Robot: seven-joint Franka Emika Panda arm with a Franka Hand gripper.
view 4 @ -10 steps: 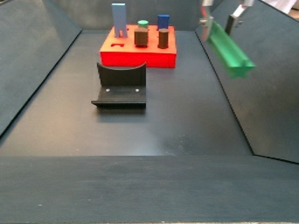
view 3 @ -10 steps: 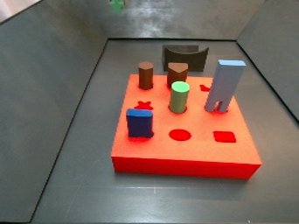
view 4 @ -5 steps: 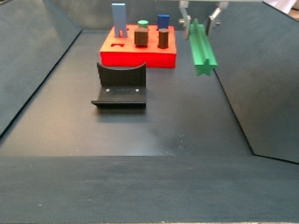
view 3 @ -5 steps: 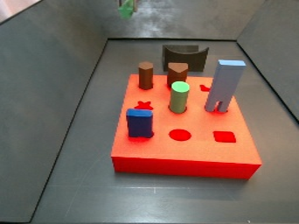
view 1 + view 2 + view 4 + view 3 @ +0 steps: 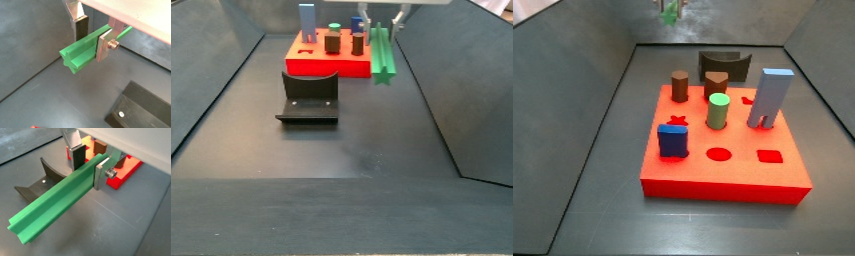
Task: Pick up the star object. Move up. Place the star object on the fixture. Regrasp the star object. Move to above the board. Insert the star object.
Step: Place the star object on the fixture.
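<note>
The gripper (image 5: 91, 163) is clamped on the green star object (image 5: 55, 201), a long bar with a star-shaped cross-section. Both wrist views show the silver finger plates pressing its sides near one end, so the rest of the bar juts well out from the jaws. In a side view the star object (image 5: 381, 55) hangs in the air with its long axis roughly level, above the bench and near the right edge of the red board (image 5: 318, 64), touching nothing. In the other side view only a small green patch (image 5: 671, 11) shows at the top edge, high above the far wall.

Judging by this, the pick-up is done and the piece is lifted. The fixture (image 5: 307, 96) stands bare on the bench in front of the board, with nothing resting on it, so placing the star there, regrasping it, moving over the board and inserting it all appear to remain.

The board (image 5: 727, 150) carries several pegs already: a blue block (image 5: 673, 139), a green cylinder (image 5: 718, 110), a brown cylinder (image 5: 679, 85), a tall pale blue piece (image 5: 772, 98) and a brown piece (image 5: 716, 82). A star-shaped hole (image 5: 676, 121) lies open behind the blue block. The bench (image 5: 345, 140) is dark, matte and uncluttered, enclosed by sloping dark walls.
</note>
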